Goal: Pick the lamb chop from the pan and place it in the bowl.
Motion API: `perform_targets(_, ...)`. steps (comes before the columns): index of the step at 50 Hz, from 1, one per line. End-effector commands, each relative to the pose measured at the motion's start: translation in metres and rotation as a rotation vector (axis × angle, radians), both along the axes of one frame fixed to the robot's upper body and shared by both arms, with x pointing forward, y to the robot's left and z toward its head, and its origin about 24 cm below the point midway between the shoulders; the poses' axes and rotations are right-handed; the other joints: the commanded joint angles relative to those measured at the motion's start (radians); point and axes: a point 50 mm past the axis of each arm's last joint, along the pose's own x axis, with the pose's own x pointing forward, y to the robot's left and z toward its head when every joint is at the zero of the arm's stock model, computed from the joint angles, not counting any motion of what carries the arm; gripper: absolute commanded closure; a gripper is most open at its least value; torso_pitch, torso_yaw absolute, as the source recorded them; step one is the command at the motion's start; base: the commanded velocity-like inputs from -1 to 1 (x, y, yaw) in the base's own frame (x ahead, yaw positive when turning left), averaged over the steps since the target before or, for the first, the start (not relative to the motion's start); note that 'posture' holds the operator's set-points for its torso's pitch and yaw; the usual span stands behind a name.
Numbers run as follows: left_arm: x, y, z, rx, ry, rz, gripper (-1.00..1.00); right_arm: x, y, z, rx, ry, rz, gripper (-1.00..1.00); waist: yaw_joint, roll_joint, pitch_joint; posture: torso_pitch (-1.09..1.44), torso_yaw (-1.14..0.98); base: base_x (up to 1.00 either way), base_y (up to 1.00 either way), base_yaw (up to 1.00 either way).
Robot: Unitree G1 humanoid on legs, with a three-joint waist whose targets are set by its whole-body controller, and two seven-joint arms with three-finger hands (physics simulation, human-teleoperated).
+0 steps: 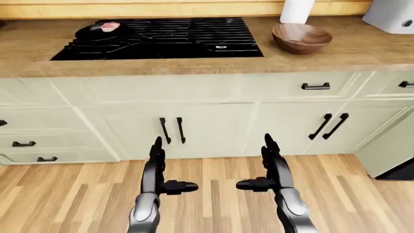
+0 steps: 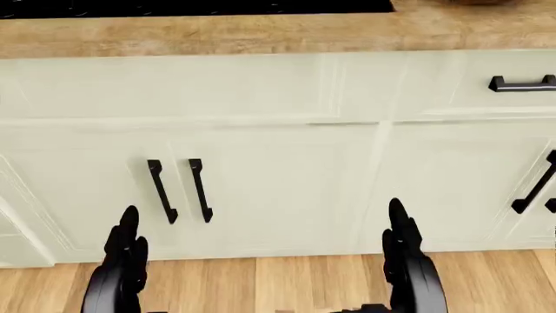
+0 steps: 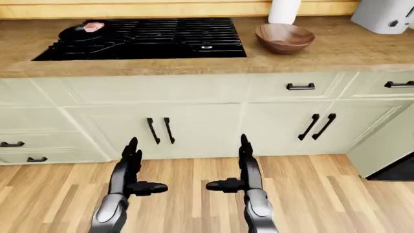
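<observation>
Lamb chop (image 1: pixel 110 26): lying in the black pan (image 1: pixel 97 32) on the stove (image 1: pixel 168 41), upper left of the left-eye view. Wooden bowl (image 1: pixel 301 37): sitting on the counter (image 1: pixel 194 63), right of the stove, well apart from the pan. Left hand (image 1: pixel 158 167) and right hand (image 1: pixel 266 165): hanging low before the cabinet doors (image 1: pixel 213 128), fingers held together, gripping nothing.

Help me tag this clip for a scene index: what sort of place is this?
A home kitchen, most likely: a black gas cooktop set into a wooden counter, a pan holding a lamb chop, a wooden bowl, and pale green cabinets below.
</observation>
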Motion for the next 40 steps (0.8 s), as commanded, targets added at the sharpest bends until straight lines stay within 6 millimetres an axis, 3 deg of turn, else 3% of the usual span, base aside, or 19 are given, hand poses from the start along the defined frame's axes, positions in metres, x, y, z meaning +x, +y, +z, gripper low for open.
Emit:
perform_targets(1,0.011,0.005,0.051,-0.002,-0.234,0.0,-1.0,0.011,-0.002,0.042,-0.02,-0.198,0.019,-1.0,-0.002,-0.008,-0.001,0.0,0.0,0.0,0.0,0.0)
perform_targets(3,0.012,0.009,0.062,-0.01,-0.264,0.013,-1.0,0.012,-0.003,0.045,-0.031,-0.215,0.021,-1.0,0.008,-0.001,-0.065,0.0,0.0,0.0,0.0,0.0)
perform_targets(5,0.013,0.012,0.066,-0.016,-0.271,0.021,-1.0,0.012,-0.003,0.046,-0.04,-0.224,0.023,-1.0,0.005,-0.007,-0.019,0.0,0.0,0.0,0.0,0.0)
perform_targets(7,0.014,0.014,0.072,-0.023,-0.283,0.026,-1.0,0.014,-0.005,0.051,-0.043,-0.236,0.023,-1.0,0.007,-0.008,-0.067,0.0,0.0,0.0,0.0,0.0)
perform_targets(13,0.019,0.022,0.093,-0.026,-0.323,0.032,-1.0,0.018,-0.009,0.068,-0.061,-0.284,0.027,-1.0,0.009,-0.001,-0.083,0.0,0.0,0.0,0.0,0.0)
perform_targets(20,0.033,0.035,0.124,0.006,-0.407,0.036,-1.0,0.03,-0.024,0.099,-0.097,-0.361,0.007,-1.0,0.008,0.0,-0.09,0.0,0.0,0.0,0.0,0.0)
perform_targets(28,0.035,0.044,0.152,0.022,-0.48,0.061,-1.0,0.036,-0.033,0.13,-0.131,-0.431,0.002,-1.0,0.006,0.0,-0.092,0.0,0.0,0.0,0.0,0.0)
perform_targets(40,0.029,0.067,0.211,0.048,-0.608,0.131,-1.0,0.04,-0.047,0.181,-0.149,-0.528,0.0,-1.0,0.005,0.002,-0.074,0.0,0.0,0.0,0.0,0.0)
